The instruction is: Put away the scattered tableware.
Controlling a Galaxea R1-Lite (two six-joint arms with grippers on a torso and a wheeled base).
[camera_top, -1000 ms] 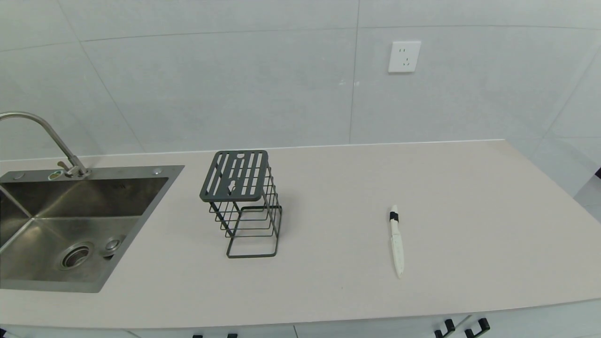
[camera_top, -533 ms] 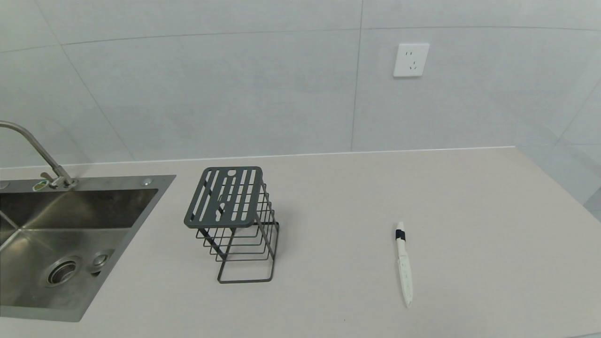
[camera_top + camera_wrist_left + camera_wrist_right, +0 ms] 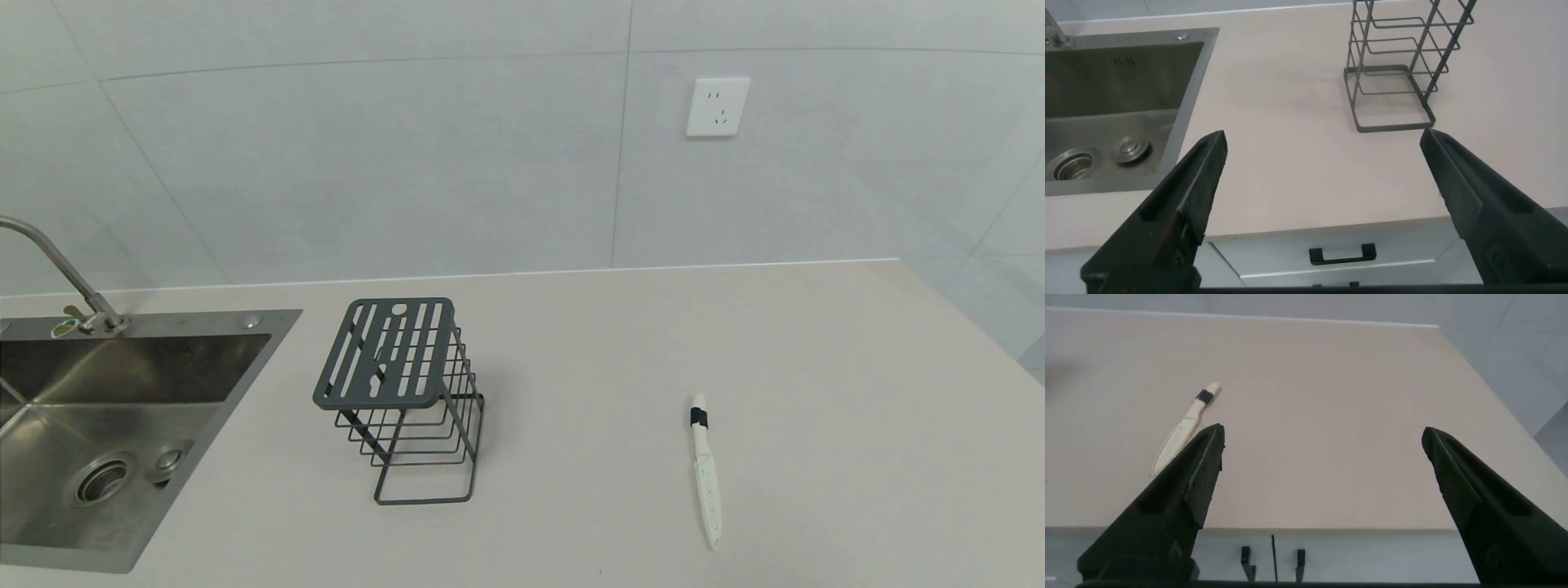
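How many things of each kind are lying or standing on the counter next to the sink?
White knife: 1
Dark wire rack: 1
Total: 2

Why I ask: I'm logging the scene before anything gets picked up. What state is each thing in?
knife: lying flat on the counter, apart from the rack, ungripped.
rack: upright, nothing in its slots.
sink: empty basin.
faucet: no water running.
outlet: nothing plugged in.
left gripper: open, holding nothing.
right gripper: open, holding nothing.
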